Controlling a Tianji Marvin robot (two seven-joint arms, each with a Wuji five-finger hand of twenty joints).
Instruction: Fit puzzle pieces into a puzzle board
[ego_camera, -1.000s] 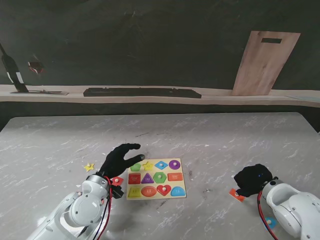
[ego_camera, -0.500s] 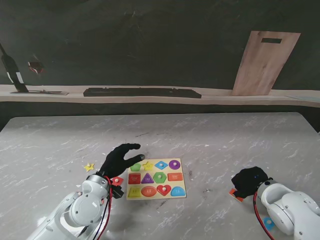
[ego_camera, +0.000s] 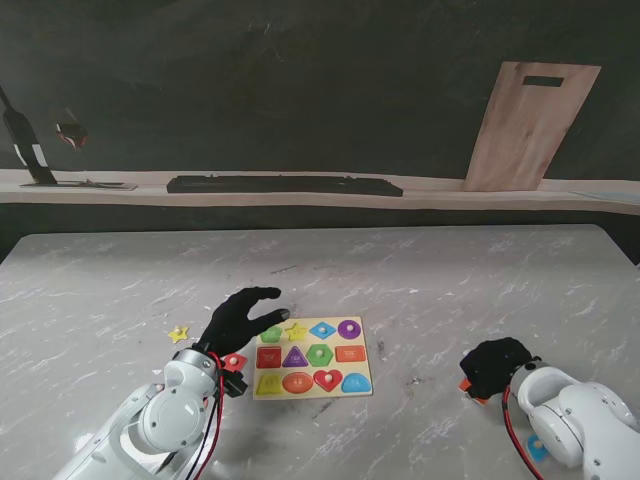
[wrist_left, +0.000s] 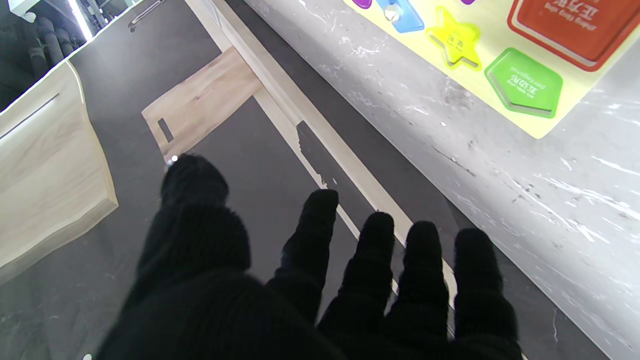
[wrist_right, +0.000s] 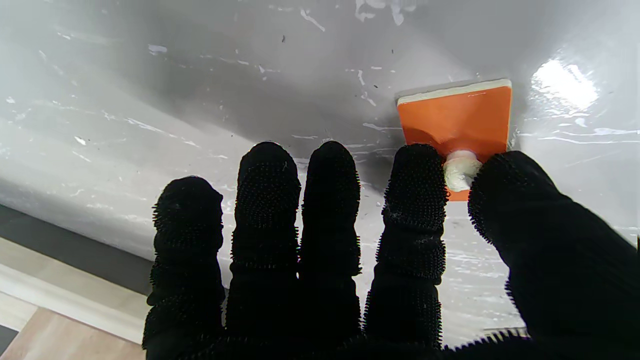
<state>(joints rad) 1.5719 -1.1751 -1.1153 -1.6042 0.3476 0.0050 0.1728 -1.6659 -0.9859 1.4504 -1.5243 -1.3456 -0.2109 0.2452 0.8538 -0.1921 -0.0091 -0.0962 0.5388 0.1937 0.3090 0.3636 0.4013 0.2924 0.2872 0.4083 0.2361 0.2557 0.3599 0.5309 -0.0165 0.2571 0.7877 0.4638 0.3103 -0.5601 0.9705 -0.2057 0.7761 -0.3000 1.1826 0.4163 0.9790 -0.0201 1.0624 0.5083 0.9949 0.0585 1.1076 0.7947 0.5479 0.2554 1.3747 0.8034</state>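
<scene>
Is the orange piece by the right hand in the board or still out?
Out: the orange piece lies on the table, its knob between the right hand's fingers.

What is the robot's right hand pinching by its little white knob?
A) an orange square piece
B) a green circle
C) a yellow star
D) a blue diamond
A: in the right wrist view, the right hand has its thumb and first finger closed on the white knob of the orange square piece, which lies on the grey table.
</scene>
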